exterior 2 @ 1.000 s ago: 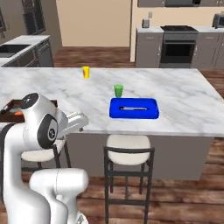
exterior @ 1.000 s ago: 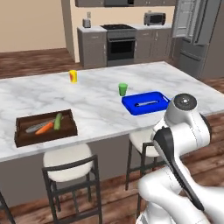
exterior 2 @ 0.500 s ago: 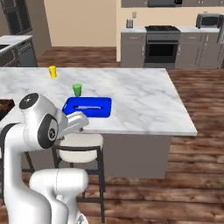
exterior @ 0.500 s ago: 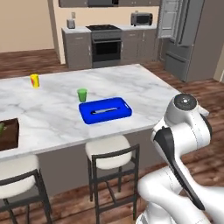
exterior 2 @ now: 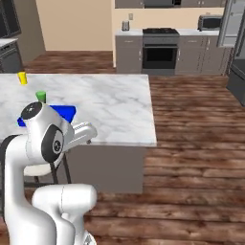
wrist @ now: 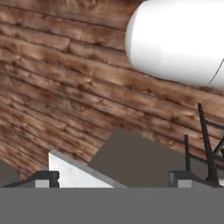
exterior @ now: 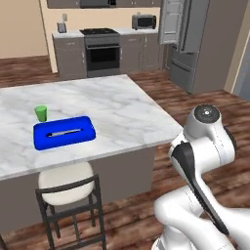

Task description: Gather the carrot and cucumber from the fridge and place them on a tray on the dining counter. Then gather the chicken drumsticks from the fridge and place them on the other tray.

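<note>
On your left, the blue tray (exterior: 64, 133) sits on the dining counter (exterior: 112, 105), apparently without drumsticks; your second haul seems undone, though carrot and cucumber can't be judged here. The left base view catches the fridge (exterior: 197, 41), door open. Your gripper (wrist: 114, 178), jaws apart, carries nothing.

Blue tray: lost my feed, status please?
Gripper open, empty, aimed at the floor. Blue tray on dining counter, no drumsticks on it yet. Fridge ahead, door open.
</note>
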### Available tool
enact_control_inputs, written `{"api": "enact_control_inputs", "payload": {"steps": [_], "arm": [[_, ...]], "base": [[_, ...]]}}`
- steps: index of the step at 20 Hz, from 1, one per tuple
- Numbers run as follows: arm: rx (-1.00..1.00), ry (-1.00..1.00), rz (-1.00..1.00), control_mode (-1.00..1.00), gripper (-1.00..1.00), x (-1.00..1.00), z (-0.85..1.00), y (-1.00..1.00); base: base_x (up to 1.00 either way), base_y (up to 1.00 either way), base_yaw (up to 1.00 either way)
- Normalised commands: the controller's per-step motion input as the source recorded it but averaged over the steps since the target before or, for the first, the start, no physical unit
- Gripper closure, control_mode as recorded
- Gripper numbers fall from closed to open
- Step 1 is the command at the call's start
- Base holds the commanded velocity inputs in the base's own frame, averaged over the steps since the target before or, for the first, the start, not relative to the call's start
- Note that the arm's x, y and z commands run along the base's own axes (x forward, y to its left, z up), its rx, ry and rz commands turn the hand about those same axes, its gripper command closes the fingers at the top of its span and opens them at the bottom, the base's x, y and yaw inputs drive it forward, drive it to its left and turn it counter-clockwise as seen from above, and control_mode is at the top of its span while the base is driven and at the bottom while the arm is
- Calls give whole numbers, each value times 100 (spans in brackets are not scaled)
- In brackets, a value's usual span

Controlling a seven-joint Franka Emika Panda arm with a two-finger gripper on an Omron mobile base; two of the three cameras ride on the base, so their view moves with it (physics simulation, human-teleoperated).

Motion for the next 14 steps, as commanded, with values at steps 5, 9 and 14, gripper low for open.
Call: {"api": "enact_control_inputs", "payload": {"steps": [5,9,14], "arm": [[0,0,0,100,-100,0,0,0],[0,0,0,100,-100,0,0,0],[0,0,0,100,-100,0,0,0]], "base": [[0,-100,0],[0,-100,0],[8,-99,0]]}}
